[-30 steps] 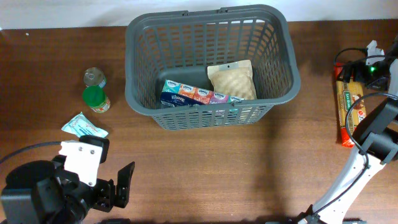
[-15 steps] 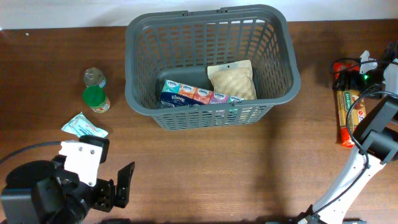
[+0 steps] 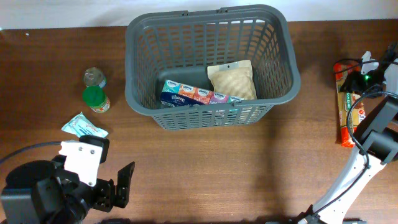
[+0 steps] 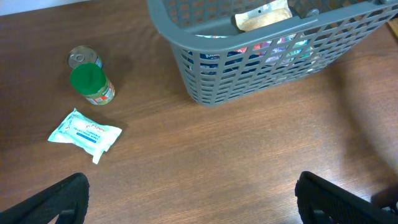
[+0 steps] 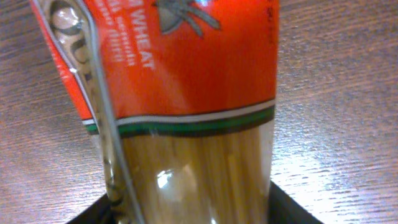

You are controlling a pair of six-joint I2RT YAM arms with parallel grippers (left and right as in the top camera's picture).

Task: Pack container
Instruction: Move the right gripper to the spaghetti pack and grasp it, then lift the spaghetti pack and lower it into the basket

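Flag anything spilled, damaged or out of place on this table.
Nothing stands out. The container sits upright with the tissue pack and pouch inside; the can, jar, wipes packet and spaghetti packet look intact, nothing spilled.

The container is dark grey, its walls a lattice of slots. Inside, a tissue box is dark blue with orange, pink and purple panels, and a pouch is beige with a quilted texture. The spaghetti packet is red-orange with a white and green band above a clear window of pale yellow strands. The jar has a green lid, the can a silvery top, the wipes packet is pale blue and white. The table is brown wood grain.
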